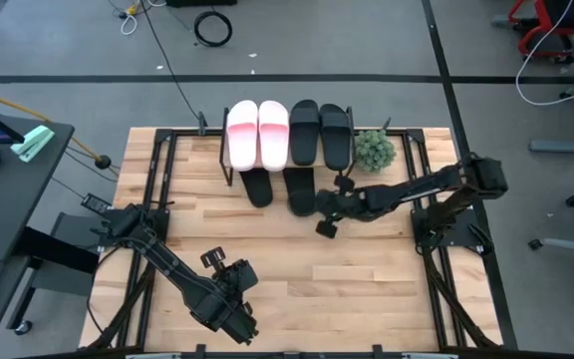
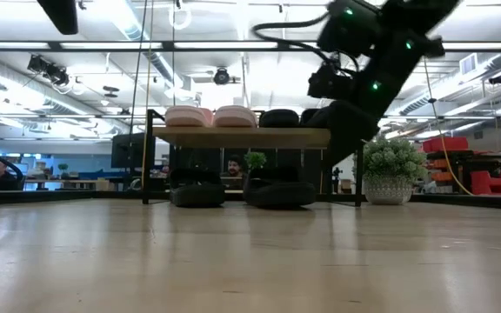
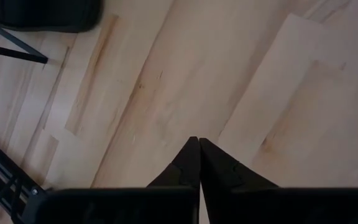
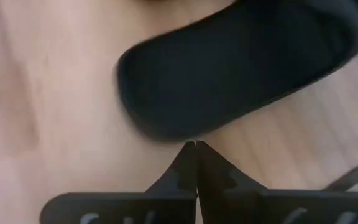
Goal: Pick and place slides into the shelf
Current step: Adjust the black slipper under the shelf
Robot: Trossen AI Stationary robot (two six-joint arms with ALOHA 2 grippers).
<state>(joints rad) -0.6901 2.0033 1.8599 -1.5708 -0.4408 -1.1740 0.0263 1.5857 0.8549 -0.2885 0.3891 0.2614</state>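
the shelf (image 1: 367,134) stands at the far middle of the bench (image 1: 367,279). four slides lie side by side on its top board: two on the left (image 1: 258,134), two on the right (image 1: 320,133). two more slides sit under the shelf on the bench, one (image 1: 257,186) below the left pair, the other (image 1: 301,189) just right of it. a potted plant (image 1: 374,150) stands at the shelf's right end. the right tool (image 1: 325,227) hangs just in front of the right-hand lower slide. the left tool (image 1: 245,321) is near the front edge of the bench, well apart from the shelf.
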